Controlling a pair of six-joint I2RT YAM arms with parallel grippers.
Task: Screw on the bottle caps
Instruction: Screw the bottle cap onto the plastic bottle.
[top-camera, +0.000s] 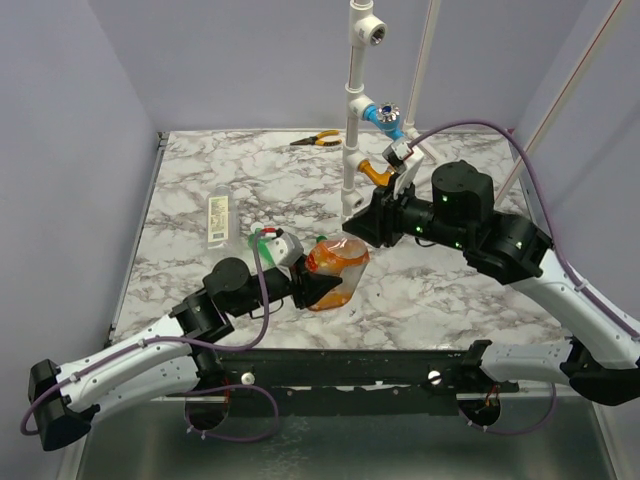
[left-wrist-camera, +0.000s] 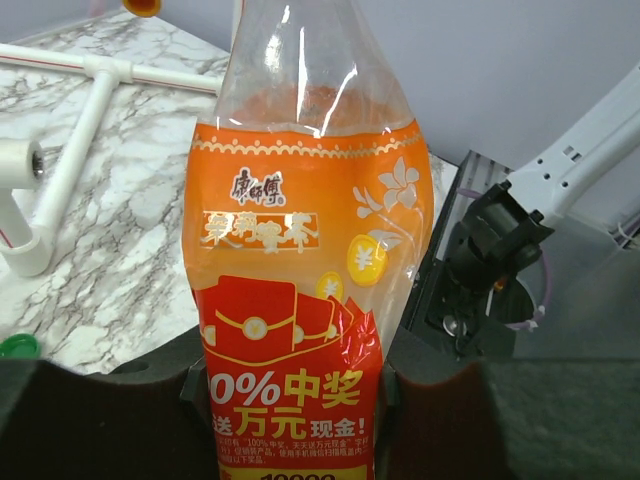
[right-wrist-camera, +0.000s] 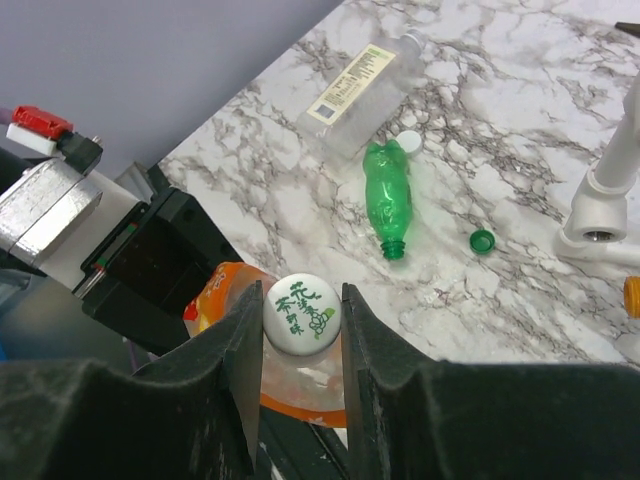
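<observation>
At left, the left hand (top-camera: 322, 287) is clamping the orange bottle (top-camera: 338, 265) around its lower body near the front edge of the desk (top-camera: 450, 300). The right hand (right-wrist-camera: 302, 318) is pinching the white cap (right-wrist-camera: 301, 308) at that bottle's top.

A white-and-grey marble-patterned table (top-camera: 430, 300) carries a scatter of items. A clear plastic bottle with a pale label (top-camera: 218, 218) lies flat near the left edge. Beside it a slim green plastic bottle (right-wrist-camera: 388, 200) lies on its side, uncapped, with a small white round cap (right-wrist-camera: 409, 142) by its base and a dark green screw cap (right-wrist-camera: 483, 240) near its mouth. Yellow-handled pliers (top-camera: 317, 139) rest at the far edge, near an upright white plastic pipe frame (top-camera: 354, 130).
</observation>
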